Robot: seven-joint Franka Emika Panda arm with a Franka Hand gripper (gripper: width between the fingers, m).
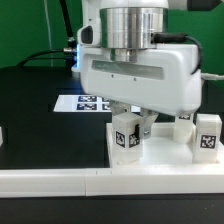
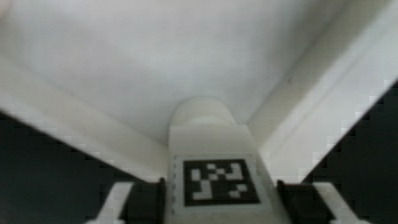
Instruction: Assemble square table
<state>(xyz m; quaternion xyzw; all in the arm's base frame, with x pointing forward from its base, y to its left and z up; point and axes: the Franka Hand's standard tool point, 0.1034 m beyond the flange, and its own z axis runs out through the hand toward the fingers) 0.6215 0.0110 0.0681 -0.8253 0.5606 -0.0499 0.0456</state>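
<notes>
A white leg block with a black-and-white tag stands upright at a corner of the white square table slab. My gripper hangs straight over it, a finger on each side. In the wrist view the leg block fills the gap between the dark pads, which press against its sides. Beyond it the slab spreads out with raised rims meeting at that corner. The socket under the leg is hidden.
Two more tagged leg blocks stand at the exterior view's right. The marker board lies on the black table behind. A long white border wall runs along the front.
</notes>
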